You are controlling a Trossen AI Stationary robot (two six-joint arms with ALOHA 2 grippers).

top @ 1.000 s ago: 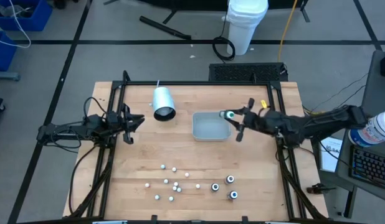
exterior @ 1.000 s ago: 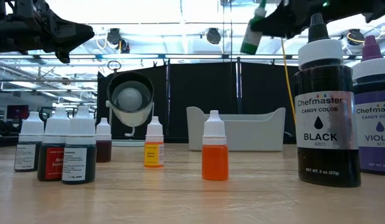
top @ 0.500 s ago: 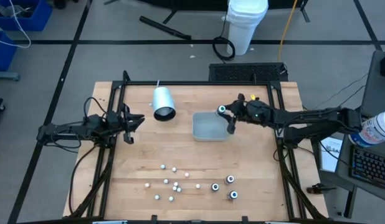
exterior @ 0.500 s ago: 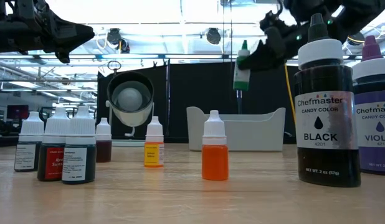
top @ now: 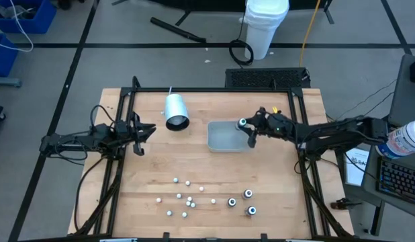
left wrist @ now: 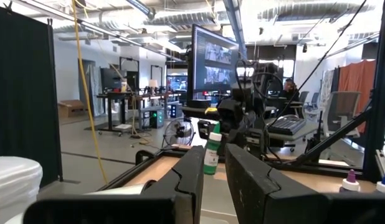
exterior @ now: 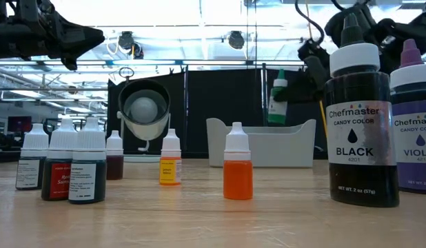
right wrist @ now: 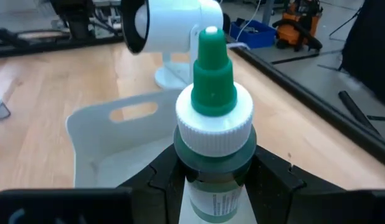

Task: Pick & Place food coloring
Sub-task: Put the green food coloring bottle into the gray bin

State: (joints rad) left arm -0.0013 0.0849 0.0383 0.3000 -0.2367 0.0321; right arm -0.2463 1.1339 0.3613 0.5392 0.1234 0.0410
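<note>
Now right claw [right wrist: 211, 168] clamps green-capped bottle [right wrist: 212, 124] above tray [top: 224, 138].

High view overhead; low view table-level (both share tray [top: 226, 138]).

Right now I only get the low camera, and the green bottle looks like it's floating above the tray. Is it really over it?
Observer: From above, the green-topped bottle is over the tray's corner nearest the right arm, not its middle.
Operator: Which claw has it?
Observer: The right claw. Its wrist camera shows the fingers gripping just under the bottle's white collar.
Operator: Where's the other one?
Observer: The left claw waits over the table's left side, with nothing in it.
</note>
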